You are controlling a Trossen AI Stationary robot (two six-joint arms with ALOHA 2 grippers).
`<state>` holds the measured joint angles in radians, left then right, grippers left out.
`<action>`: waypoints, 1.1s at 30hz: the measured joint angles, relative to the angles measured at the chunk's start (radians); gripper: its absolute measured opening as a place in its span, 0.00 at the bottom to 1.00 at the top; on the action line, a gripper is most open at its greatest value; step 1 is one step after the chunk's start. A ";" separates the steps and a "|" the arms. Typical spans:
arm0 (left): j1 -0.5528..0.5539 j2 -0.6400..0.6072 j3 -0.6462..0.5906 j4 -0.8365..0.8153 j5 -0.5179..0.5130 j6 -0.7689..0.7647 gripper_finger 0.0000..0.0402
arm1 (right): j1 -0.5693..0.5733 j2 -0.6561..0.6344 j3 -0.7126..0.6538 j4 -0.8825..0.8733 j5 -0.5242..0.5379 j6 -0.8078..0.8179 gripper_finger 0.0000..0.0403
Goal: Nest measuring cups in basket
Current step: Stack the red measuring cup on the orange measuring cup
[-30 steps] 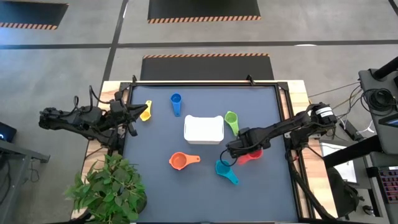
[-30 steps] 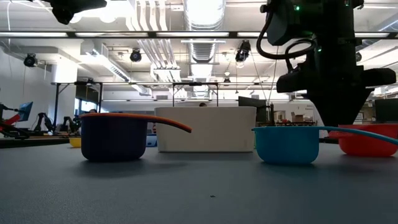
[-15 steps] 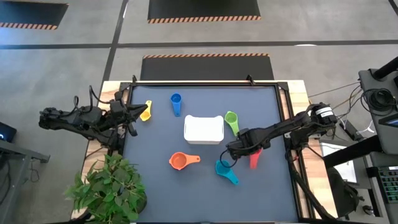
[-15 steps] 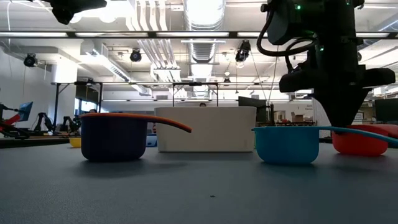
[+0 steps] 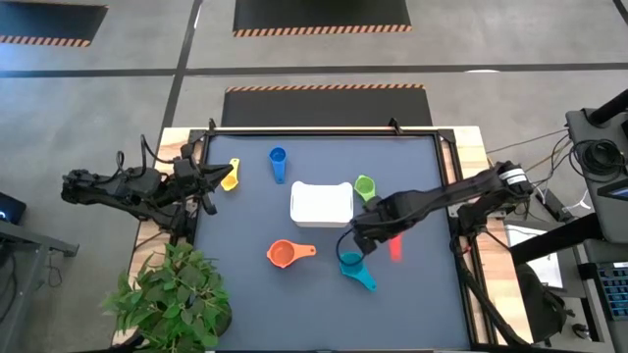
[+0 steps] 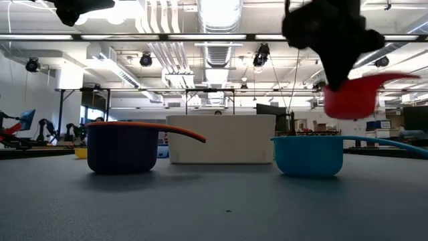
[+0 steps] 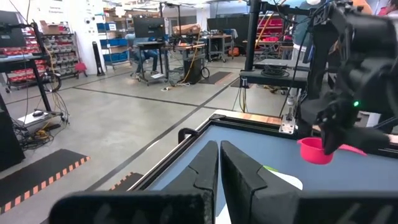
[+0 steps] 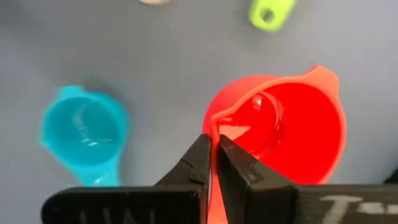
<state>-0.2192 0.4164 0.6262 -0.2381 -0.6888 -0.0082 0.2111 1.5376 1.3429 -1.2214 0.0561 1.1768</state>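
Red cup [image 6: 352,95] has gone up since a sec ago: it sat on the mat beside the teal cup [image 6: 309,154], now it hangs in the air above & a bit behind it, handle sticking out to one side. Right gripper [image 8: 214,163] is clamped on the red cup's rim/handle, fingers pinched tight w/ the red plastic between them; in the high view it sits just right of the basket [image 5: 321,204], red handle [image 5: 395,248] showing under the arm.

Basket stands mid-mat. Green cup [image 5: 365,185] lies just off its right side, partly under the right arm. Orange cup [image 5: 286,254] sits in front of the basket, teal cup to the right of orange. Blue cup [image 5: 278,161] is near the back edge; yellow cup [image 5: 231,176] near the left edge.

Left gripper [image 7: 219,163] waits at the table's left edge by the yellow cup, fingers together, holding nothing.
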 joint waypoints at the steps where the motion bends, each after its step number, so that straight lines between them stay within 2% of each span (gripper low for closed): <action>1: 0.000 0.000 0.000 0.000 0.000 0.000 0.00 | 0.000 0.003 0.027 -0.002 0.011 -0.027 0.02; 9: 0.000 0.000 0.000 0.000 0.000 0.000 0.00 | -0.002 0.004 0.154 0.071 0.094 -0.207 0.02; 14: 0.000 0.000 0.000 0.002 0.000 0.000 0.00 | -0.014 0.024 0.187 0.145 0.105 -0.290 0.02; 20: 0.000 0.000 0.000 0.003 0.000 0.000 0.00 | -0.022 0.125 0.275 0.158 0.104 -0.453 0.02; 33: 0.000 0.000 0.000 0.006 0.000 0.006 0.00 | -0.034 0.338 0.613 0.146 0.094 -0.783 0.02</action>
<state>-0.2188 0.4168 0.6262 -0.2325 -0.6888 -0.0025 0.1776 1.8759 1.9559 -1.0757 0.1497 0.3934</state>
